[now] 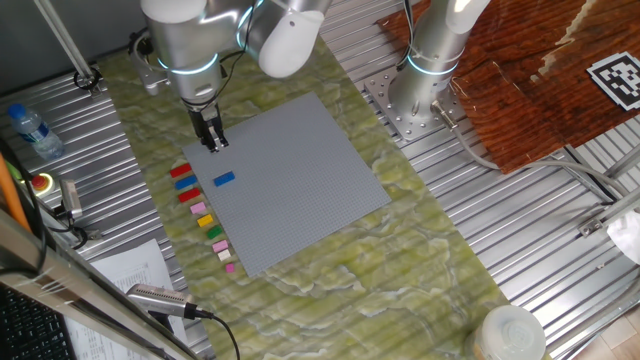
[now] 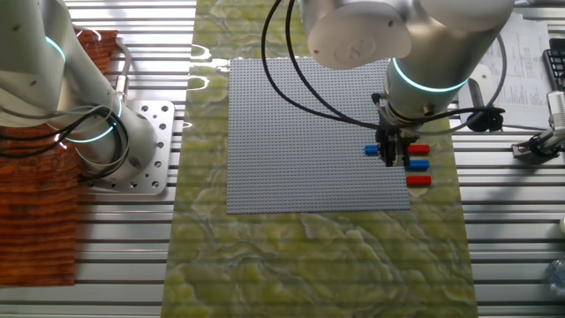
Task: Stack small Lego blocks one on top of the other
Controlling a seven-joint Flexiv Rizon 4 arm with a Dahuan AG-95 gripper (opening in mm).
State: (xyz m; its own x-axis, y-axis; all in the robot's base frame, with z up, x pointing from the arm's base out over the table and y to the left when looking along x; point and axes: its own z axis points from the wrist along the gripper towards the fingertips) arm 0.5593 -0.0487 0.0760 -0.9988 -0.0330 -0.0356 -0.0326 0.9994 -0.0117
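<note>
Blue Lego block (image 1: 224,179) alone on grey baseplate (image 1: 300,180), beside row of small blocks (image 1: 203,216); gripper (image 1: 214,144) above, fingers nearly pressed together, empty.

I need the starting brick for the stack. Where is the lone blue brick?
In one fixed view, the blue brick lies alone on the grey baseplate near its left edge, just below the gripper and right of the brick row.

A black-and-white square fiducial marker (image 1: 614,78), patterned like a QR code, lies on the reddish-brown surface at the far corner of one fixed view; it carries no letters or numbers. Printed paper sheets (image 2: 528,62) at the edge of the tabletop in the other fixed view bear lines of text too small to read. No brand name or label is legible anywhere.
</note>
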